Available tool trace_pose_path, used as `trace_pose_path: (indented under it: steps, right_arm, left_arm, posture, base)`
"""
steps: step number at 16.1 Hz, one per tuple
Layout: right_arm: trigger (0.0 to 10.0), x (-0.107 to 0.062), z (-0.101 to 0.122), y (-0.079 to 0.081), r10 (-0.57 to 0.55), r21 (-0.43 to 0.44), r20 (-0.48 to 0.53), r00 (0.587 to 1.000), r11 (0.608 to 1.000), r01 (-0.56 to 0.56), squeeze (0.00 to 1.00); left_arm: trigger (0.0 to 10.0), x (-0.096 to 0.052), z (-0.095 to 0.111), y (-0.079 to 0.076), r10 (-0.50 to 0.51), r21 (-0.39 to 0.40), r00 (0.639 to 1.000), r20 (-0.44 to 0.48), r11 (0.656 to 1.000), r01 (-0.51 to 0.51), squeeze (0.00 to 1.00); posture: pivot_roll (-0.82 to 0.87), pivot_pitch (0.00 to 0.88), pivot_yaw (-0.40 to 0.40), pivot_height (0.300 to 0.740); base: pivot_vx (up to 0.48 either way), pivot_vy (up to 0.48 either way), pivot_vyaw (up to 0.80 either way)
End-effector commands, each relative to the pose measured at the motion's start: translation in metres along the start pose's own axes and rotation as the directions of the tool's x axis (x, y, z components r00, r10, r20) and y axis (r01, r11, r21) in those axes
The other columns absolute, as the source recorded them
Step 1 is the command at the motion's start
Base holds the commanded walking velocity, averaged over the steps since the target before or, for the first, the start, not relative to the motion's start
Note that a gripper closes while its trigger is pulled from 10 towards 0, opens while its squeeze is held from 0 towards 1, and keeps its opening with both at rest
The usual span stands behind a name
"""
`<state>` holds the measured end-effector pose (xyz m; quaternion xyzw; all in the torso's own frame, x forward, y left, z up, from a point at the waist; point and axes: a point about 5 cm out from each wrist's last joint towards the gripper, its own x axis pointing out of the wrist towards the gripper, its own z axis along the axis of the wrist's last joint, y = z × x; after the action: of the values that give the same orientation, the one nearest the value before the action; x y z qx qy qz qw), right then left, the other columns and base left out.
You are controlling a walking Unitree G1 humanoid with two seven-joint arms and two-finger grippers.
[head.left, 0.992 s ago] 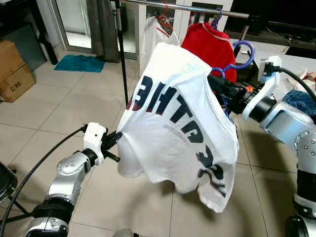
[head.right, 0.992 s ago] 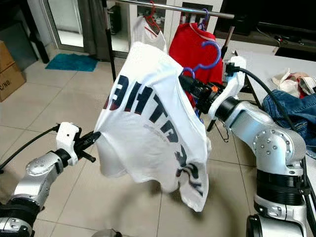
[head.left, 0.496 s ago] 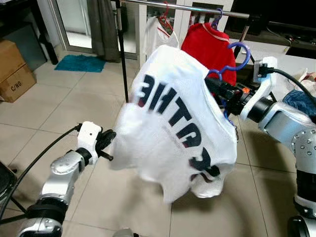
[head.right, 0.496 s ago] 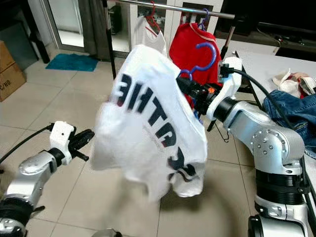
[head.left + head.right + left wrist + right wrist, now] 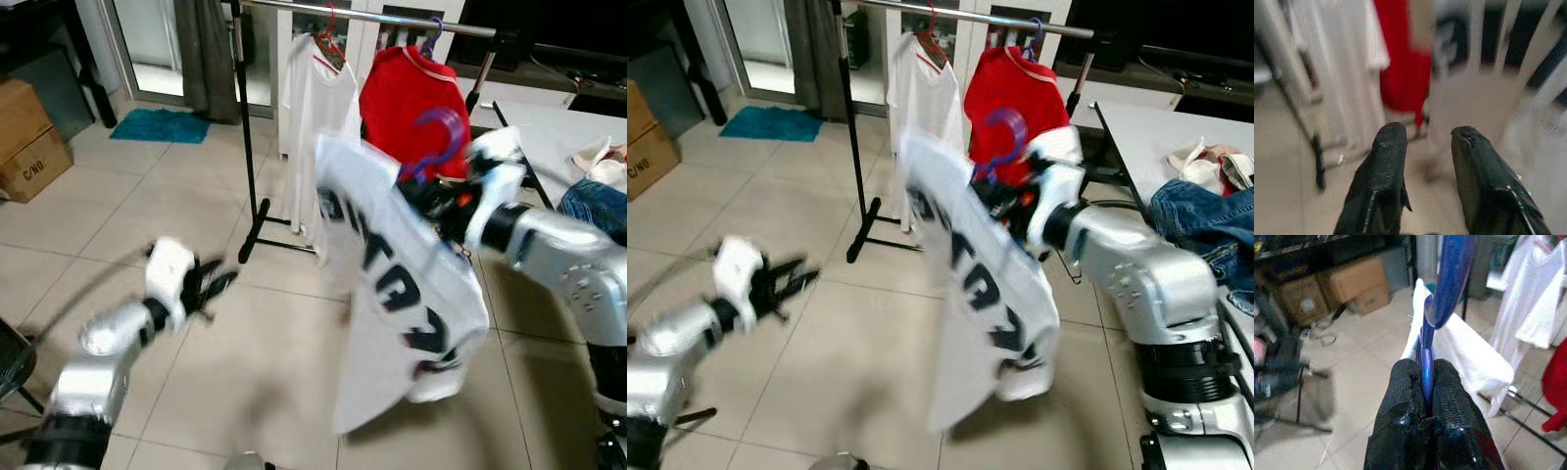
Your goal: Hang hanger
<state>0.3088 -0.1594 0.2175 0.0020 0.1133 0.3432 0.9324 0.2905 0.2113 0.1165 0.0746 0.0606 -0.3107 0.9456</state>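
The right gripper [image 5: 1422,382] clamps the neck of a blue plastic hanger [image 5: 1447,279] draped with a white printed T-shirt [image 5: 392,284], held just in front of the metal clothes rail [image 5: 392,17] where a red shirt [image 5: 411,93] hangs. The left gripper [image 5: 1422,147], fingers apart and empty, hovers over the tiled floor [image 5: 147,215].

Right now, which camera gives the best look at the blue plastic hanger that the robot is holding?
The right wrist view: the blue plastic hanger runs sharp and close between the shut fingers of the right tool. In both eye views its hook is blurred above the white printed T-shirt draped over it.
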Motion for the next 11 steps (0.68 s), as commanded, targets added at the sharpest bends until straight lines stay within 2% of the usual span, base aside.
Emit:
trace_pose_path:
  steps: [1,2,3,4,5,6,9,11]
  right_arm:
    - [10.0,-0.003,0.003,0.003,0.023,-0.057,0.002,1.000,0.998,-0.023,0.00]
    - [10.0,-0.003,0.002,0.004,0.060,-0.087,-0.027,0.998,0.994,-0.062,0.00]
    - [10.0,-0.004,0.003,0.004,0.076,-0.100,-0.036,0.996,0.992,-0.079,0.00]
    - [10.0,-0.008,0.012,0.006,0.149,-0.112,-0.015,0.989,0.982,-0.150,0.00]
    - [10.0,-0.015,0.023,0.006,0.234,-0.140,0.024,0.972,0.963,-0.229,0.00]
    - [10.0,-0.018,0.025,0.006,0.262,-0.147,0.035,0.965,0.956,-0.254,0.00]
    - [10.0,-0.032,0.029,0.004,0.406,-0.202,0.046,0.913,0.899,-0.389,0.00]
    - [10.0,-0.035,0.032,0.007,0.464,-0.217,0.049,0.885,0.869,-0.444,0.00]
  left_arm:
    - [10.0,0.003,0.026,-0.002,-0.077,0.034,0.995,0.061,0.997,0.075,1.00]
    - [10.0,0.003,0.059,-0.001,-0.188,0.103,0.976,0.109,0.979,0.177,1.00]
    - [10.0,0.001,0.073,0.002,-0.234,0.139,0.965,0.118,0.966,0.217,1.00]
    - [10.0,-0.007,0.094,0.015,-0.305,0.209,0.949,0.079,0.936,0.283,1.00]
    - [10.0,-0.018,0.100,0.031,-0.308,0.254,0.951,0.011,0.921,0.295,1.00]
    - [10.0,-0.022,0.100,0.035,-0.302,0.258,0.953,-0.005,0.921,0.293,1.00]
    - [10.0,-0.039,0.101,0.052,-0.283,0.231,0.958,-0.046,0.930,0.286,1.00]
    - [10.0,-0.041,0.100,0.055,-0.291,0.220,0.954,-0.073,0.928,0.300,1.00]
  posture:
    - [0.06,0.000,-0.033,0.740]
    - [0.06,0.000,-0.039,0.740]
    - [0.06,0.000,-0.039,0.740]
    - [0.07,0.000,-0.035,0.740]
    - [0.06,0.000,-0.032,0.740]
    - [0.06,0.000,-0.028,0.740]
    - [0.06,0.000,-0.030,0.740]
    - [0.06,0.000,-0.037,0.740]
  base:
    - [0.000,0.000,0.00]
    - [0.000,0.000,0.00]
    - [0.000,0.000,0.00]
    - [0.000,0.000,0.00]
    - [0.000,0.000,0.00]
    - [0.000,0.000,0.00]
    - [0.000,0.000,0.00]
    - [0.000,0.000,0.00]
